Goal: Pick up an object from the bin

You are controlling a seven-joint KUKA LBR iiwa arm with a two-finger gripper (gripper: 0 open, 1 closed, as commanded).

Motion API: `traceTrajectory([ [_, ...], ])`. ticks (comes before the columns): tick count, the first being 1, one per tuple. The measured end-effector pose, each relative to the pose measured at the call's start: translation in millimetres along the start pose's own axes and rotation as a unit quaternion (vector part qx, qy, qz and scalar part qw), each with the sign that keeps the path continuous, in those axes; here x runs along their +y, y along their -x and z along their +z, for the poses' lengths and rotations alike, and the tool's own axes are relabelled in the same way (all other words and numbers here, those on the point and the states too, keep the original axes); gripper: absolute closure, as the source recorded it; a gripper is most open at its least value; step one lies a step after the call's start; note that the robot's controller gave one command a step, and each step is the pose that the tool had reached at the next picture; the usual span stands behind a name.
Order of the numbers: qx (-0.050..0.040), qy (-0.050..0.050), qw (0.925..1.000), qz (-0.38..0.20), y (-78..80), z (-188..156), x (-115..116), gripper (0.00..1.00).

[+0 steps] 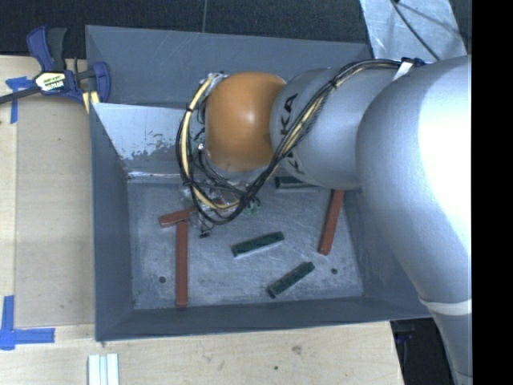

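Note:
My gripper (202, 212) hangs low at the back left of the bin floor, mostly hidden under the arm's wrist. Just to its left lies a short red-brown stick (173, 218). The top end of a long red-brown stick (182, 265) meets it, and that stick runs toward the front wall. A dark green flat block (258, 244) lies to the gripper's right, a little nearer the front.
A second dark green block (290, 279) lies tilted near the front wall. Another red-brown stick (329, 223) lies at the right side. A dark piece (290, 184) peeks out from under the arm at the back. The arm covers the bin's back right.

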State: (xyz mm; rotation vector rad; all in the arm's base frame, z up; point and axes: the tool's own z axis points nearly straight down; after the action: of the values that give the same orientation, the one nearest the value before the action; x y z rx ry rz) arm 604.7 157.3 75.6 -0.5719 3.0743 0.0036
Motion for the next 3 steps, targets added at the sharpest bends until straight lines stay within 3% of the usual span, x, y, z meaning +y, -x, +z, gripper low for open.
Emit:
traceTrajectory([
  [1, 0.0029, 0.000, 0.9997, -0.023, 3.9, -38, 3, 1.00],
  [2, 0.0054, 0.000, 0.9998, -0.021, 2.5, -35, 2, 0.00],
  [3, 0.0084, 0.001, 0.9992, -0.038, -15.9, 6, 10, 0.00],
])
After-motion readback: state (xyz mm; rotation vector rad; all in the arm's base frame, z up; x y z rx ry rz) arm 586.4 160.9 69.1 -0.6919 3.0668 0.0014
